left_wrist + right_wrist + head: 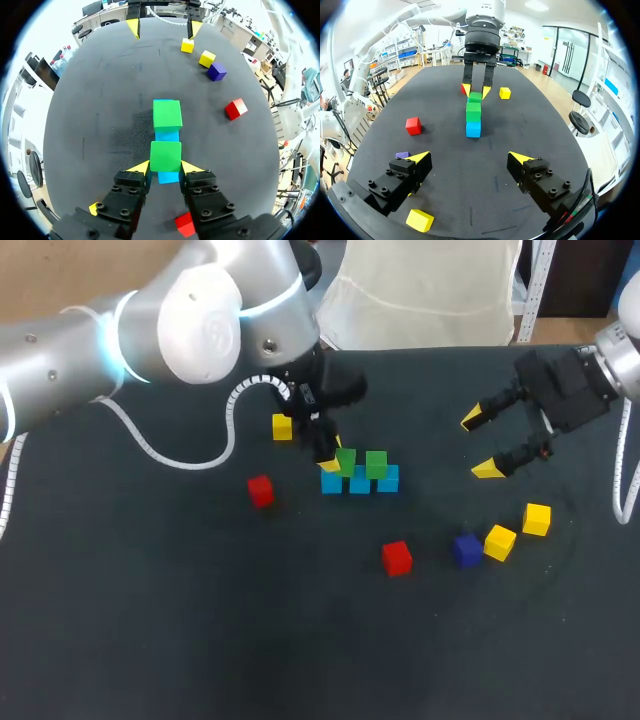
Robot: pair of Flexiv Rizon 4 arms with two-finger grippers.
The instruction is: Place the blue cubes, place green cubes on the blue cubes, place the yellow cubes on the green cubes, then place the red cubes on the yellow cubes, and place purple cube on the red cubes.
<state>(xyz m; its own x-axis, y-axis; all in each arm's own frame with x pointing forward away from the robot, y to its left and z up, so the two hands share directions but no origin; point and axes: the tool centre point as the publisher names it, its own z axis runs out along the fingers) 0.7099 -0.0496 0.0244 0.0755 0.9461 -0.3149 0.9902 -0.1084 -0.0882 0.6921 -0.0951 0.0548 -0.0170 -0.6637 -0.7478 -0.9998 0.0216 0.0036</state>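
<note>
Left tool seemingly clamps green cube, contact hidden overhead; right tool released.

The head view looks down from above and behind, taking in the whole dark surface. The left wrist view looks along the left pincer, close over the green cubes, and faces the right pincer. The right wrist view looks back from farther off, low across the surface. All three views share those cubes.
</note>
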